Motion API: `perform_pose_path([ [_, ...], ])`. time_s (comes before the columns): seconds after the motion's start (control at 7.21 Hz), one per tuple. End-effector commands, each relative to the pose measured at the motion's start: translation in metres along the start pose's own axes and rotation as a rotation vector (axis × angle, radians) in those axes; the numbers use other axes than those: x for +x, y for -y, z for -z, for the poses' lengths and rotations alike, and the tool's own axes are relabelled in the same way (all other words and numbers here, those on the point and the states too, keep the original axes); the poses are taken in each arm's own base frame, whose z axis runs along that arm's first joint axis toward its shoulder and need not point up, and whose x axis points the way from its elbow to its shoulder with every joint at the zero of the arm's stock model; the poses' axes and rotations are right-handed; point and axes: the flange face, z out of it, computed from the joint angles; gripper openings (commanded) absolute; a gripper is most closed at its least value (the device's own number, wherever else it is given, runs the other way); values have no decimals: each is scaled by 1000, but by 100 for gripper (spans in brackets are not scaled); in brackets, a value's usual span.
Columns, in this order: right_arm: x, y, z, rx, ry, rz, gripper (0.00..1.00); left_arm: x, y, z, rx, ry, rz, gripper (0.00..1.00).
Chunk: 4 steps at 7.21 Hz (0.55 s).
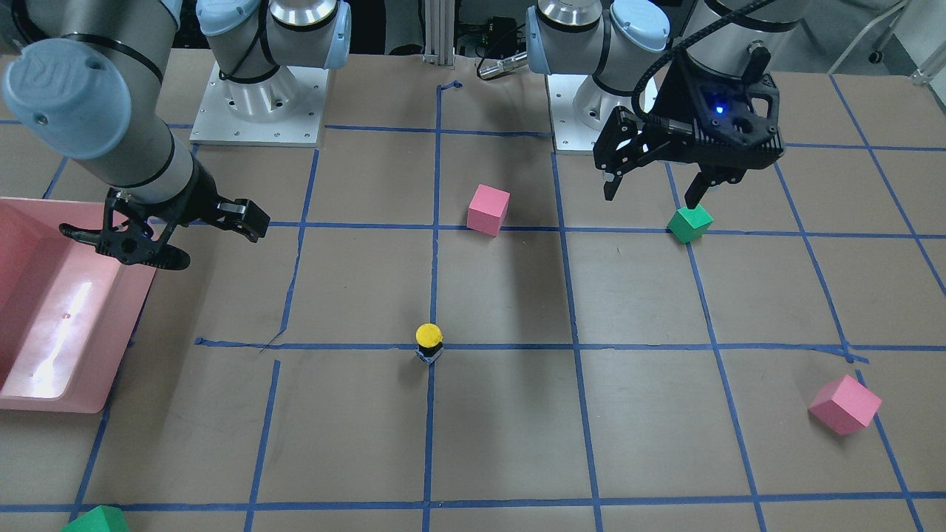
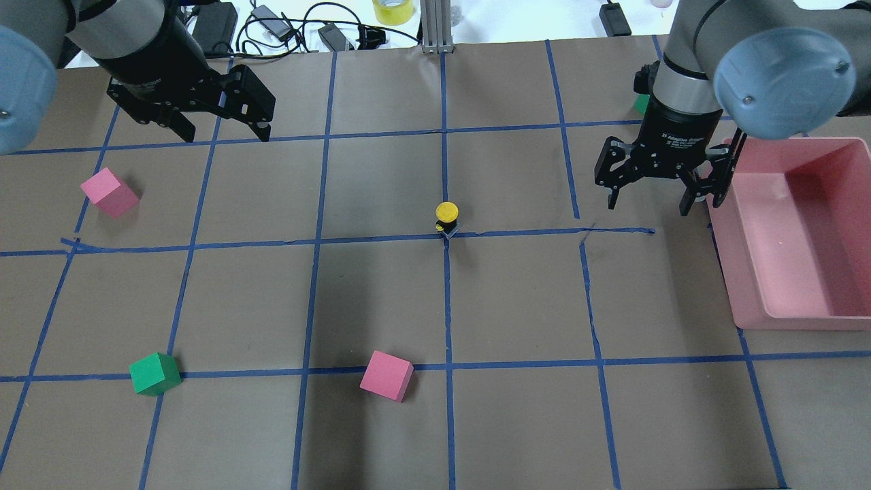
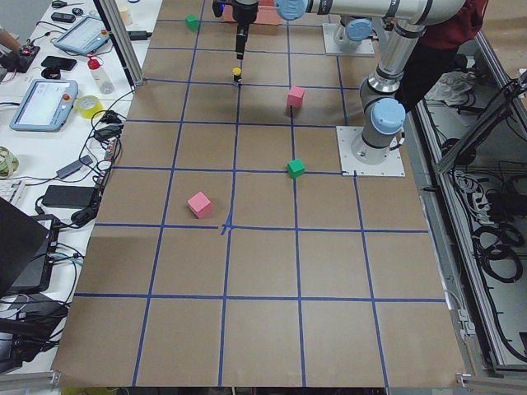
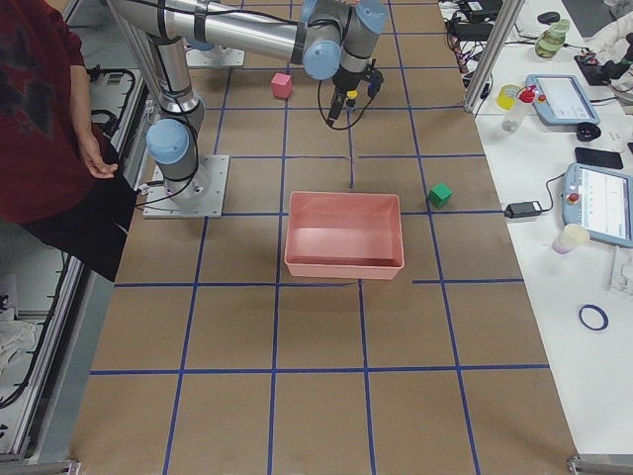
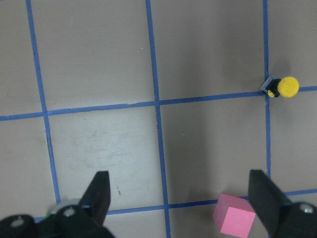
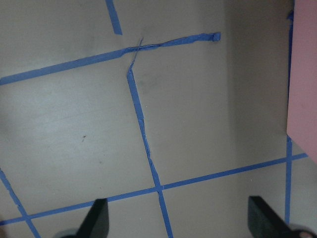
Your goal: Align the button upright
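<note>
Overhead exterior: button [image 2: 447, 216] upright, left jaws and right jaws spread, pink bin [image 2: 803, 322] nearby.

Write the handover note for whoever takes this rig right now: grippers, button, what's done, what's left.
Left gripper: open, empty, above the far left of the table, well away from the button.
Right gripper: open, empty, just beside the pink tray.
Button: mid-table where two blue tape lines cross, yellow cap up, base on the table, nothing touching it.
Done: the button looks upright.
Left: probably nothing beyond checking that it stands straight.
</note>
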Motion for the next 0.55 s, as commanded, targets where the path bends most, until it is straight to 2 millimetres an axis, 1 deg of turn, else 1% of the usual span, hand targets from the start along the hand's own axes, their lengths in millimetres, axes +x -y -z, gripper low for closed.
perform_pose_path([
  [0.0, -2, -2, 41, 128, 38, 9, 100, -1, 0, 0, 0, 0, 3, 100],
  [0.14, -2, -24, 90, 228, 59, 23, 100, -2, 0, -1, -2, 2, 2, 100],
  [0.28, 2, -40, 127, 301, 70, 23, 100, -2, 0, -1, -4, 2, 2, 100],
  [0.42, -1, -57, 156, 363, 79, 43, 100, -2, 0, -1, -2, 2, 2, 100],
])
